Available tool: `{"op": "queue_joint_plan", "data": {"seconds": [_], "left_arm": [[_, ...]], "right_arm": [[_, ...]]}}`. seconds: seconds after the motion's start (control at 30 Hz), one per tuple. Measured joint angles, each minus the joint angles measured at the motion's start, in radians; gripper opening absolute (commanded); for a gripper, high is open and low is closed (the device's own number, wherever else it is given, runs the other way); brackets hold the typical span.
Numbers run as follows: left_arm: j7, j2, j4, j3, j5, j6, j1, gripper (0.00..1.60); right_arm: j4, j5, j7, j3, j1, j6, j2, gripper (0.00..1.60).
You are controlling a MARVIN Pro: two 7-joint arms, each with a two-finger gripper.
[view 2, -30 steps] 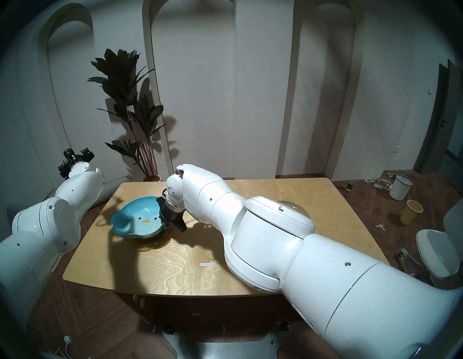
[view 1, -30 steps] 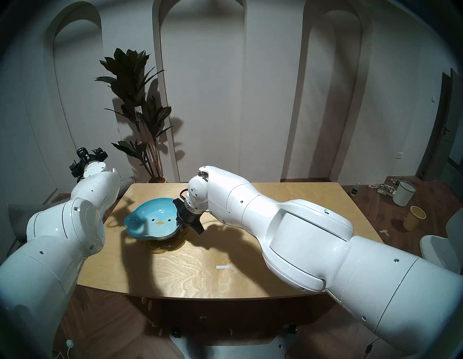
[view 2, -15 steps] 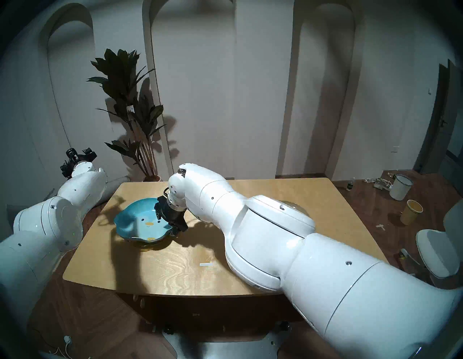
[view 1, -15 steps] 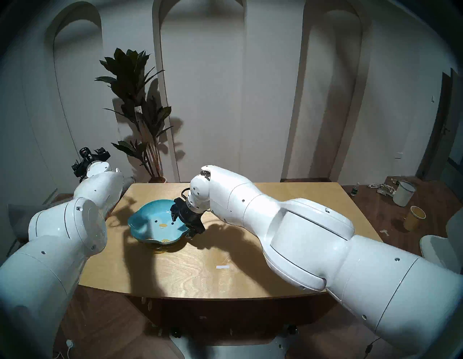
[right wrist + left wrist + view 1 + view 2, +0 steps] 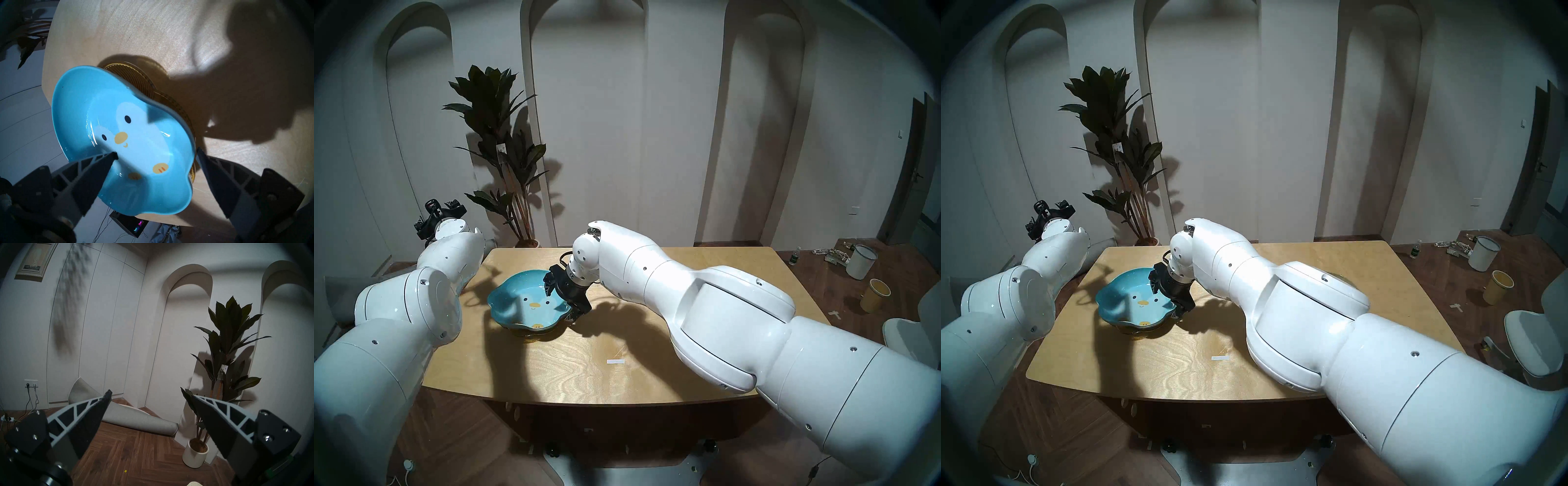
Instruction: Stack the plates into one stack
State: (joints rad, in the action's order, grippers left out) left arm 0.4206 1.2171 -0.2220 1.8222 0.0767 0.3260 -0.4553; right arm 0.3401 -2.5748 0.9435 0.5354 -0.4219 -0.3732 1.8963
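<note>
I had the blue penguin plate [image 5: 122, 140] sitting on the amber glass plate [image 5: 144, 79] on the table [image 5: 585, 359]. My right fingers [image 5: 156, 153] stood apart astride its rim; left fingers [image 5: 151, 395] apart, empty. Glossy, stiff, breakable: I'd pinch the rim.

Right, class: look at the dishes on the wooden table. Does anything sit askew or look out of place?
Yes. The glossy sky-blue lobed penguin plate sits off-centre on the amber ribbed glass plate, which shows on one side only. In the right wrist view its lobed rim only hides part of the wooden table edge. The right pincer stands open around its rim.
</note>
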Motion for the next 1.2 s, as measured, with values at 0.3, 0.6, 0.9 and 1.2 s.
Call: {"op": "queue_joint_plan", "data": {"seconds": [0.3,0.6,0.9,1.2], "left_arm": [[0.007,0.001,0.000,-0.005,-0.001,0.000,0.011,1.60],[0.013,0.003,0.000,-0.013,-0.002,0.000,0.024,1.60],[0.016,0.023,0.000,-0.024,-0.006,0.000,0.034,1.60],[0.008,0.060,-0.001,-0.039,-0.009,0.003,0.042,1.60]], "right_arm": [[0.004,-0.008,0.002,0.020,0.030,-0.009,-0.008,1.60],[0.019,-0.029,0.003,0.057,0.069,-0.014,-0.029,1.60],[0.027,-0.051,0.014,0.090,0.089,-0.015,-0.057,1.60],[0.024,-0.057,0.016,0.122,0.123,0.009,-0.129,1.60]]}}
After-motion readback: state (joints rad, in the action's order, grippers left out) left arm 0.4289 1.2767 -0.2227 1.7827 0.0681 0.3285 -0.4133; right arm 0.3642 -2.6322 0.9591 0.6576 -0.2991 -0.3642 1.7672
